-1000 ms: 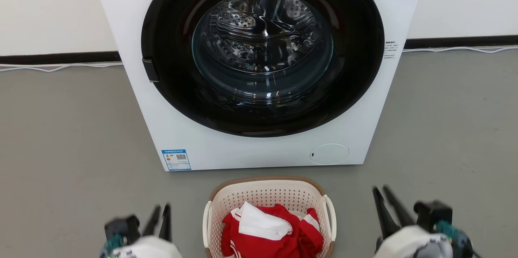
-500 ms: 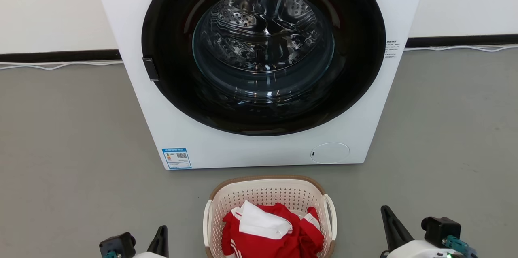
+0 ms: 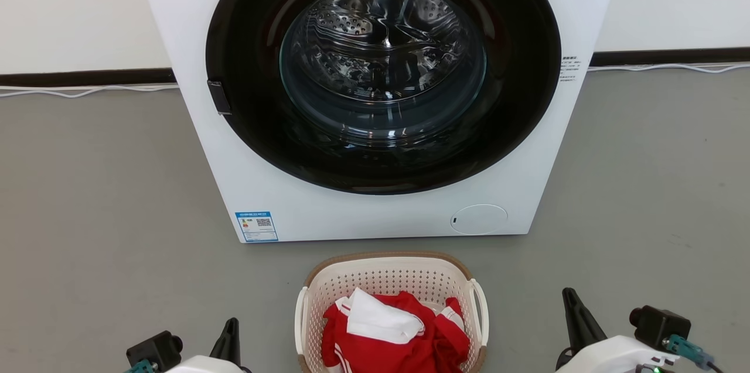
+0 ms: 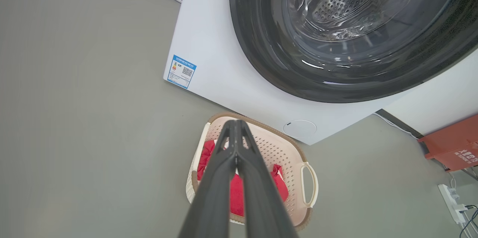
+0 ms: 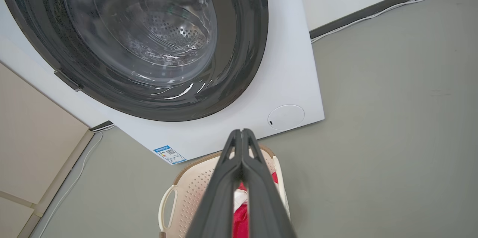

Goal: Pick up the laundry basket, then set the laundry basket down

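Note:
The laundry basket [image 3: 387, 282], cream and perforated with a tan rim and white loop handles, stands on the grey floor just in front of the washer. Red and white clothes [image 3: 404, 341] lie inside it. My left gripper [image 3: 232, 322] is low at the basket's left, apart from it, its fingers pressed together on nothing. To the basket's right, my right gripper [image 3: 567, 293] is likewise shut and empty. The left wrist view looks past my shut left gripper [image 4: 236, 122] down at the basket [image 4: 289, 148]. In the right wrist view my shut right gripper [image 5: 242, 131] only overlaps the basket [image 5: 190, 187] from off to its right.
A white front-loading washer [image 3: 252, 197] with a closed dark round door [image 3: 381, 68] stands close behind the basket. A white cable [image 3: 88, 92] runs along the wall's foot. An orange-red box [image 4: 453, 148] and a power strip [image 4: 452, 197] lie off to one side of the washer.
Both grippers went from open to shut and drew back toward the bottom edge of the head view. The camera shifted slightly; the basket stayed put.

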Motion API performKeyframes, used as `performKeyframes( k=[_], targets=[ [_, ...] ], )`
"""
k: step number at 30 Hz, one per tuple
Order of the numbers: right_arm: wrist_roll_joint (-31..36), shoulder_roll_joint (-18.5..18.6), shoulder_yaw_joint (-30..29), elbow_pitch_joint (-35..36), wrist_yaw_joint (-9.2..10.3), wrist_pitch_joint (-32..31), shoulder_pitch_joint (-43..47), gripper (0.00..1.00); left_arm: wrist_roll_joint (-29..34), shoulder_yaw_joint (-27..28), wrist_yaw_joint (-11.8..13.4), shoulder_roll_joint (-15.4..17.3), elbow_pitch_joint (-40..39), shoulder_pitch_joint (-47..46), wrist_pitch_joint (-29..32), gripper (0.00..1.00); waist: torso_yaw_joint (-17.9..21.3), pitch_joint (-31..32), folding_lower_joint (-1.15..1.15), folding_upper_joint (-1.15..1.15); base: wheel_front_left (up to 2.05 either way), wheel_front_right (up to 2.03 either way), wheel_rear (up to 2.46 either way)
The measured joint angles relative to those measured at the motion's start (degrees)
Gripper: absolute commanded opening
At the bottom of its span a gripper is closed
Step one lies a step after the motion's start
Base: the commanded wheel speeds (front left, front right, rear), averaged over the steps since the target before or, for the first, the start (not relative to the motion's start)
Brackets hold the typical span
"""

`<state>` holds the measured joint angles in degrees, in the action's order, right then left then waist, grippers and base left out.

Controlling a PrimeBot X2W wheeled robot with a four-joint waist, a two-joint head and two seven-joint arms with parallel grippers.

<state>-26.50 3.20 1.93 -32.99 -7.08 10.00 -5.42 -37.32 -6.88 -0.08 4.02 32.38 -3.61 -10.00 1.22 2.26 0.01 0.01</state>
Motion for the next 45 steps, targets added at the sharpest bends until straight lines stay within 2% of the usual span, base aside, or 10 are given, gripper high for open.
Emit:
performKeyframes(
  k=[45],
  targets=[
    [-29.2,-0.2,-4.2,7.7,0.0,-7.1,0.0,0.0,-24.4,5.1,-3.0,-0.6,-7.4,0.0,7.4,0.0,-0.5,-1.1,-0.01,0.0,0.0,0.0,0.0]
  ],
)
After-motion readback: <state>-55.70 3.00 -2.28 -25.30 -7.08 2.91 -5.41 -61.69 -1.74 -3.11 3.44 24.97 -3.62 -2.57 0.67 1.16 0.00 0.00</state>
